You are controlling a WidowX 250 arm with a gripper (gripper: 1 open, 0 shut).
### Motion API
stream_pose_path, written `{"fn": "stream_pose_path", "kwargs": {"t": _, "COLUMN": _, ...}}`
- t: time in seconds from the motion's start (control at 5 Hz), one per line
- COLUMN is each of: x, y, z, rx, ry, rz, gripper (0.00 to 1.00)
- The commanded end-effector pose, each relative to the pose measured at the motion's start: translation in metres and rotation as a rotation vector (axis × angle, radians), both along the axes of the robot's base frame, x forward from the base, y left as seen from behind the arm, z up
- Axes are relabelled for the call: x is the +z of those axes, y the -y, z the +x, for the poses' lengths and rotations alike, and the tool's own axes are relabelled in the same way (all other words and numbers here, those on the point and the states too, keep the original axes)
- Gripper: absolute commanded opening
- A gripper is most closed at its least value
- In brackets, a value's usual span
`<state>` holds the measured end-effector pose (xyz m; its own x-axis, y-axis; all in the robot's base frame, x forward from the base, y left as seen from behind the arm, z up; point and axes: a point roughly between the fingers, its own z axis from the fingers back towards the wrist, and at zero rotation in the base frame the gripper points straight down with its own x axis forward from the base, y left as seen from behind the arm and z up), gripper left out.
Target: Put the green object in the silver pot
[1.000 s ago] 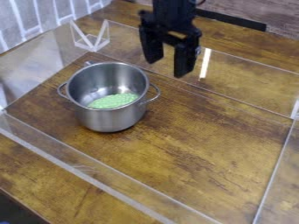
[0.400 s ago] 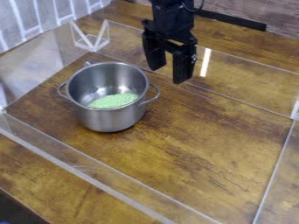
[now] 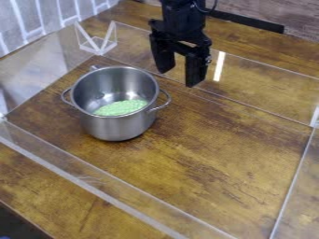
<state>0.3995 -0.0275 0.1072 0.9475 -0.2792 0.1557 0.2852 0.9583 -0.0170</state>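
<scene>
Wooden tabletop [image 3: 225,159] walled by clear panels, arm cut off at the top edge

You see the gripper [image 3: 180,67] hanging up and to the right of the silver pot [image 3: 115,101], its fingers spread and empty; the green object [image 3: 119,108] lies flat on the pot's bottom, its near edge hidden by the pot's front wall

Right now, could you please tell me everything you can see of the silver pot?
The pot is small, round and shiny, steel by the look of it, with straight sides, a rolled rim and two small loop handles. It stands upright on the wooden table, left of centre. The flat green object lies on its bottom. Nothing else touches it; the gripper hangs apart, up to the right.
</scene>
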Motion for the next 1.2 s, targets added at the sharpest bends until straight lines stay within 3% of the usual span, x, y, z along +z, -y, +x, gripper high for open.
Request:
{"fn": "stream_pose_path", "kwargs": {"t": 0.0, "x": 0.016, "y": 0.002, "z": 0.007, "rx": -0.042, "ry": 0.074, "rz": -0.011, "gripper": 1.0}}
{"fn": "stream_pose_path", "kwargs": {"t": 0.2, "x": 0.006, "y": -0.002, "z": 0.014, "rx": -0.075, "ry": 0.068, "rz": -0.019, "gripper": 1.0}}
{"fn": "stream_pose_path", "kwargs": {"t": 0.4, "x": 0.02, "y": 0.002, "z": 0.01, "rx": -0.053, "ry": 0.071, "rz": 0.006, "gripper": 1.0}}
{"fn": "stream_pose_path", "kwargs": {"t": 0.6, "x": 0.034, "y": 0.005, "z": 0.007, "rx": -0.034, "ry": 0.097, "rz": 0.016, "gripper": 1.0}}
{"fn": "stream_pose_path", "kwargs": {"t": 1.0, "x": 0.055, "y": 0.014, "z": -0.003, "rx": -0.133, "ry": 0.13, "rz": -0.003, "gripper": 1.0}}
